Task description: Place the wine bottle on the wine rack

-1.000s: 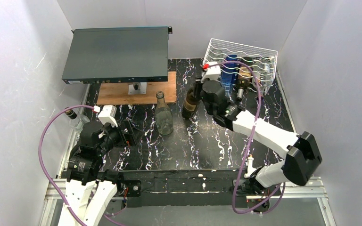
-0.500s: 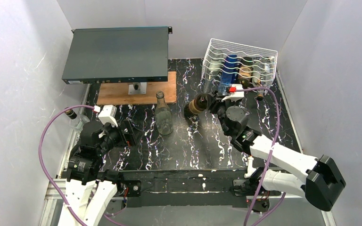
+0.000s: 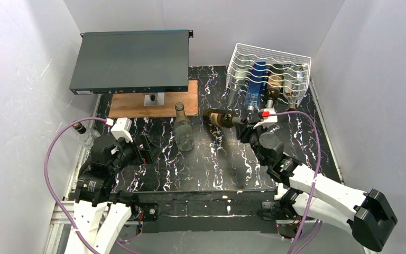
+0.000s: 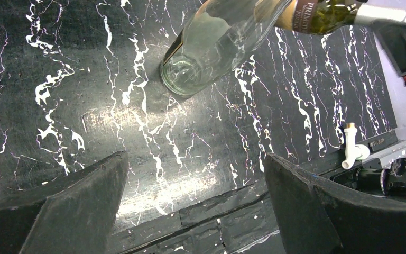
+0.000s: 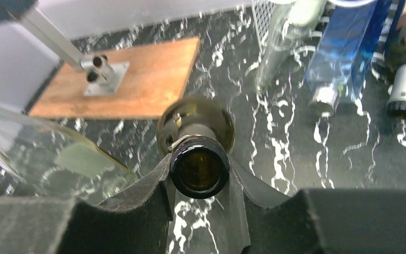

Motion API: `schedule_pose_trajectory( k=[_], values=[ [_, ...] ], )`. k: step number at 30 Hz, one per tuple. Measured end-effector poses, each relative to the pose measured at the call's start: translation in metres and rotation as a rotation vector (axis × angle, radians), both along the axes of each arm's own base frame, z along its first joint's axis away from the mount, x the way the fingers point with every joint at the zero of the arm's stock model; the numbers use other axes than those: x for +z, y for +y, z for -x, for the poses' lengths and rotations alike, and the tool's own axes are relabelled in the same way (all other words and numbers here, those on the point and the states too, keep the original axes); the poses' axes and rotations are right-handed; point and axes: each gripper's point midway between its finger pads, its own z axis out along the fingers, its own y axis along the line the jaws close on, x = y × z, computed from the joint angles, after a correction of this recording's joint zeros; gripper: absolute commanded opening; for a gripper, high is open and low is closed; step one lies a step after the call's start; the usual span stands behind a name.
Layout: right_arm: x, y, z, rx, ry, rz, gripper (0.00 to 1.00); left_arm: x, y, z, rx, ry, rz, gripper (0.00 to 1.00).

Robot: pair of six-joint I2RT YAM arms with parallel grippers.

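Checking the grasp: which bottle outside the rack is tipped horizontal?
The dark brown bottle, gripped at its neck by the right gripper; the clear glass bottle stands upright, untouched.

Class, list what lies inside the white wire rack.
The wine rack holds bottles, including a blue bottle and a dark bottle, necks poking out. Wires obscure their far ends.

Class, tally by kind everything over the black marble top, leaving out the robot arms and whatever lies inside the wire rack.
Bottles: 3, two clear bottles and the dark bottle
Wire rack: 1
Dark metal box on its stand: 1
Wooden board: 1
Total: 6
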Motion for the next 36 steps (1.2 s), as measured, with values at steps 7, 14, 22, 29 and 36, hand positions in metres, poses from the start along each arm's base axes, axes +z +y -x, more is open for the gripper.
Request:
schedule_pose_trajectory(
  k=[7,14,22,29,36],
  values=[
    [-0.076,-0.005,0.015,0.038,0.171,0.154,0.01,0.000,0.000,0.000,-0.003,0.001,0.001,0.99],
    [-0.126,-0.009,0.025,0.060,0.288,0.265,0.01,0.000,-0.001,0.000,-0.004,0.001,0.002,0.99],
    [-0.166,-0.004,0.034,0.099,0.407,0.315,0.01,0.000,-0.001,0.000,-0.004,0.001,0.003,0.99],
    [-0.192,0.001,0.042,0.137,0.491,0.342,0.19,0.000,-0.001,0.000,-0.004,0.001,0.002,0.99],
    [-0.192,0.006,0.041,0.149,0.498,0.344,0.50,0.000,-0.001,0.000,-0.004,0.001,0.002,0.99]
  ],
)
